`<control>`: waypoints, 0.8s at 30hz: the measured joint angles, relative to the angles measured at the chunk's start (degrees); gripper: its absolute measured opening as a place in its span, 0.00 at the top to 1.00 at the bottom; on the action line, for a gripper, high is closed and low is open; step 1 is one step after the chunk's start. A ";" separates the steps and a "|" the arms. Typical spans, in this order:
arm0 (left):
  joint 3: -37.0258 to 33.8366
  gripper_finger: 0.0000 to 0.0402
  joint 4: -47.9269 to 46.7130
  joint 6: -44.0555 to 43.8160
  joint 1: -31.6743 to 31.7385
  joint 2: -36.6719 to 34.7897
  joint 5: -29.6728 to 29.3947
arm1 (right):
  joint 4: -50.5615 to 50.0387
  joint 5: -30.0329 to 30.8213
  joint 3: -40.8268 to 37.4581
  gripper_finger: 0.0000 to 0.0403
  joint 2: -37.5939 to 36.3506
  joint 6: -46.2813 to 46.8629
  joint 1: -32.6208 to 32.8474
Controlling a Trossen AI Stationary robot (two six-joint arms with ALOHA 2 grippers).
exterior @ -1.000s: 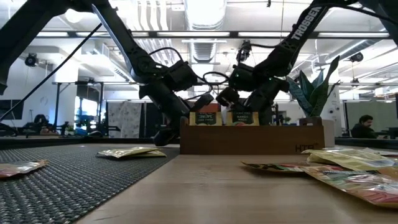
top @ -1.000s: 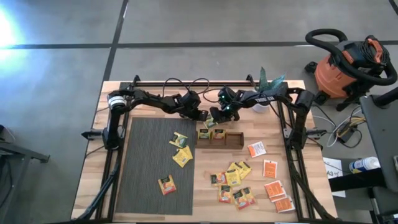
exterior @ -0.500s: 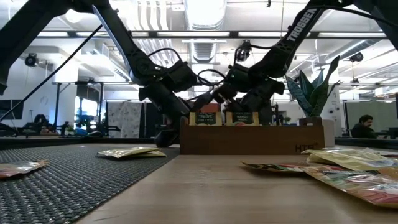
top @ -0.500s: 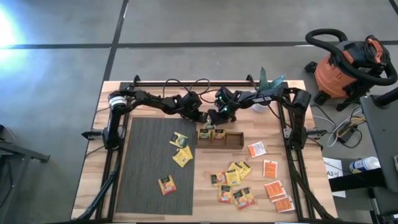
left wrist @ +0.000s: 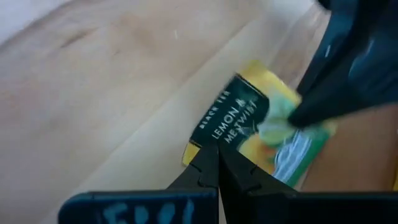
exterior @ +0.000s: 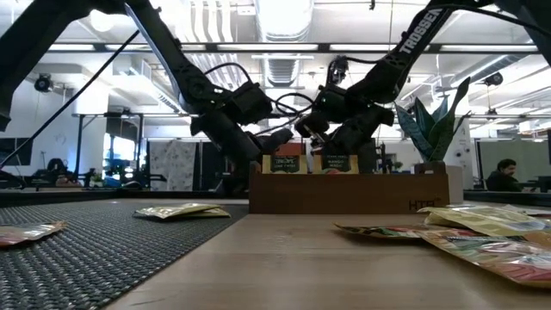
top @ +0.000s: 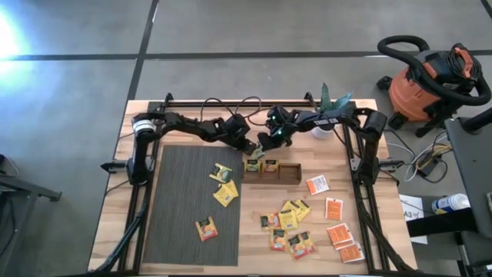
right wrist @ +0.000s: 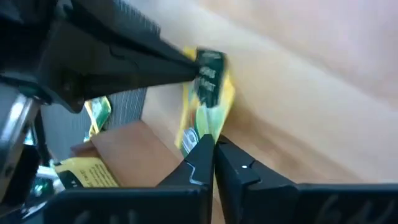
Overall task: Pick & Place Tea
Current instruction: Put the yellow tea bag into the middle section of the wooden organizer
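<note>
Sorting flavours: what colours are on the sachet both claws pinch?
Yellow with a black band and green marks; the sachet shows best in the left wrist view.

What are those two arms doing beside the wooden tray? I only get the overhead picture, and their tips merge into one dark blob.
Observer: They share one yellow tea sachet. The left gripper is shut on its dark-labelled edge.
Operator: And the other arm?
Observer: The right gripper is shut on the same sachet's opposite end, the green-and-yellow one.
Operator: Is anything in the tray already?
Observer: Seen from table height, two sachets stand upright in the wooden tray, labels facing the camera.
</note>
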 joint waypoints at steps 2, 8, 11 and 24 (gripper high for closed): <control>-0.41 1.00 -1.87 0.56 0.04 -1.75 -1.77 | -0.43 0.72 -0.05 0.98 -1.11 -0.76 -0.63; -1.78 1.00 -8.40 4.83 0.08 -9.31 -11.04 | -2.39 2.21 -0.07 0.98 -6.17 -3.53 -2.44; -4.28 1.00 -8.67 5.47 0.18 -14.37 -14.67 | -2.80 3.22 -0.07 0.98 -9.06 -4.31 -2.65; -27.31 1.00 8.19 1.84 2.93 -40.30 -11.36 | 7.63 15.23 -4.18 0.98 -19.98 -4.54 10.53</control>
